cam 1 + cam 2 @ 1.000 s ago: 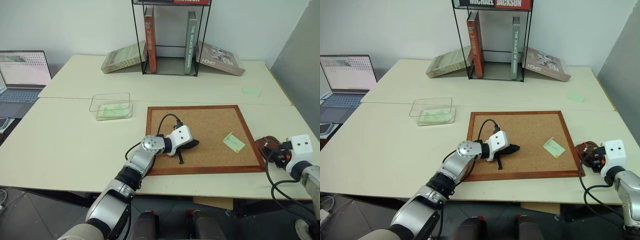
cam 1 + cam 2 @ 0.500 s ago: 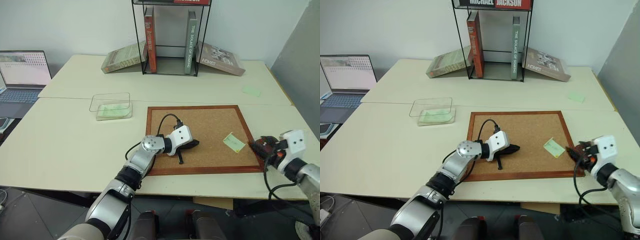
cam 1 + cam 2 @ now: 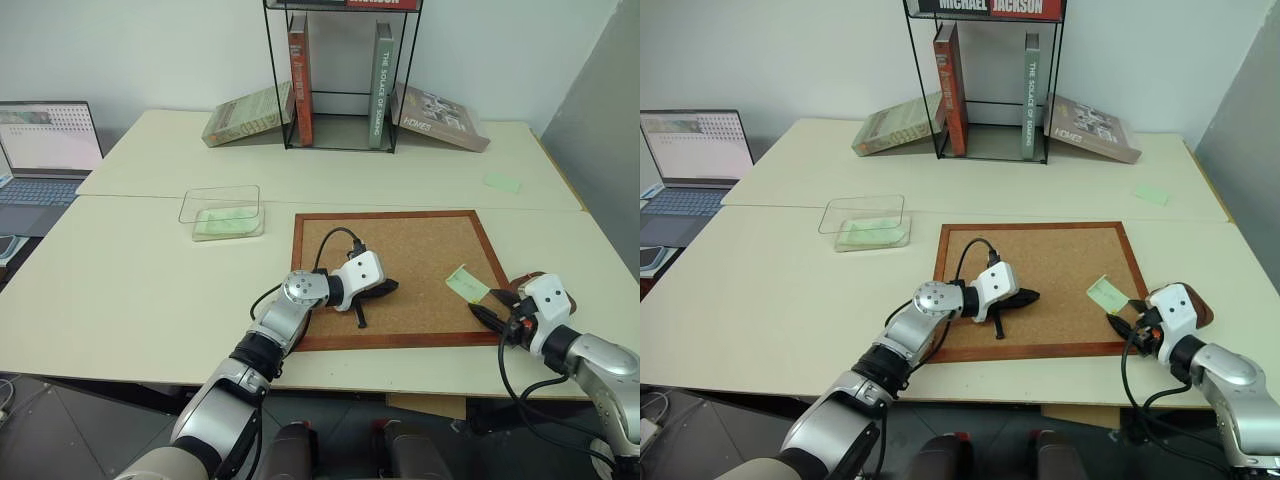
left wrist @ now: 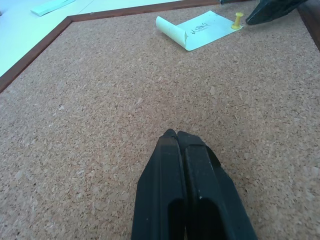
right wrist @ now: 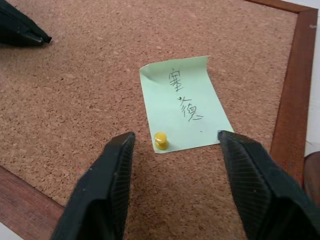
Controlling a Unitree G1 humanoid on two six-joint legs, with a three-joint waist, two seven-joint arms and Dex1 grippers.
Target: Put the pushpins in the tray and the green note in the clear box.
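Observation:
The green note [image 5: 185, 102], with handwriting on it, lies on the corkboard [image 3: 410, 245] near its right edge. A yellow pushpin [image 5: 160, 140] stands in the note's near corner. My right gripper [image 5: 175, 134] is open just short of the note, its fingers either side of the pin and apart from it. The tray [image 3: 1196, 306] sits on the table behind that gripper, partly hidden by it. My left gripper [image 4: 176, 136] is shut and empty, low over the middle of the corkboard. The clear box [image 3: 222, 212] stands to the board's left with a pale green slip inside.
A wire rack [image 3: 340, 75] with upright books stands at the back, with books leaning on both sides. A laptop [image 3: 45, 150] sits at the far left. A mint slip [image 3: 503, 181] lies on the table at the far right.
My right gripper has swung left from over the tray to the corkboard's right edge, facing the note, and its fingers are about as wide open as before. The left gripper has stayed put.

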